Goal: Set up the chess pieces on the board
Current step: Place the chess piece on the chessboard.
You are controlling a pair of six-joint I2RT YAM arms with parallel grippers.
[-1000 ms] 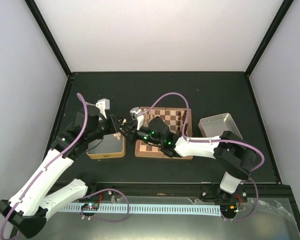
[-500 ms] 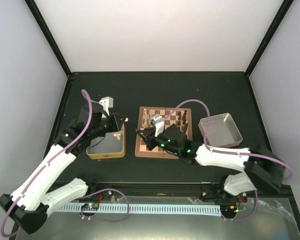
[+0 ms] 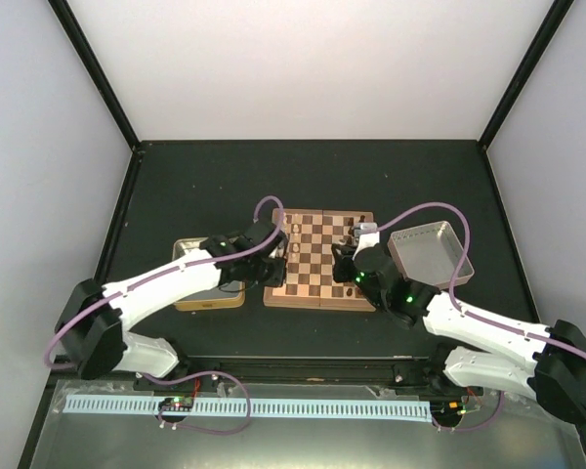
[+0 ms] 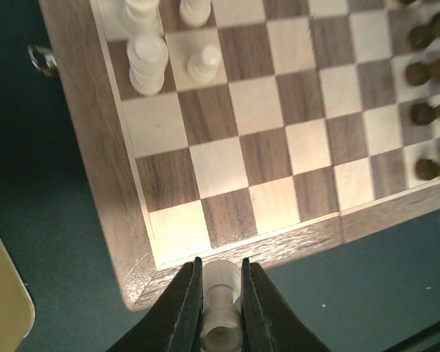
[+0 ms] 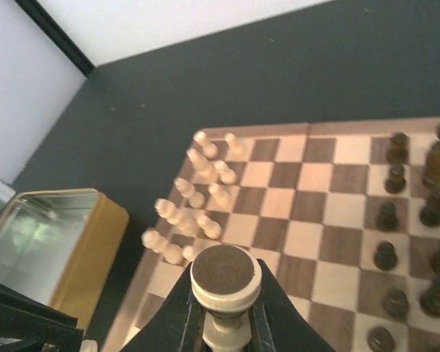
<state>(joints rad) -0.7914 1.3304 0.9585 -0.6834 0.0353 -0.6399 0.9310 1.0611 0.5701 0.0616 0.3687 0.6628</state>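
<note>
The board [image 3: 322,262] lies mid-table, with pale cream pieces [image 3: 291,237] along its left side and dark brown pieces [image 3: 352,233] along its right. My left gripper [image 3: 272,262] is at the board's left edge. In the left wrist view it [image 4: 220,270] is shut on a pale cream piece [image 4: 221,312], just off the board's near corner [image 4: 143,282]. My right gripper [image 3: 343,262] is over the board's right half. In the right wrist view it [image 5: 226,304] is shut on a pale cream piece [image 5: 226,277] whose dark felt base faces the camera.
A gold-tan tin [image 3: 197,297] sits left of the board, partly under my left arm; it also shows in the right wrist view [image 5: 51,242]. A silver-grey tray [image 3: 432,250] stands right of the board. Black table all round.
My left gripper has moved right from above the tin to the board's left edge. My right gripper has swung from the board's left side to its right half.
</note>
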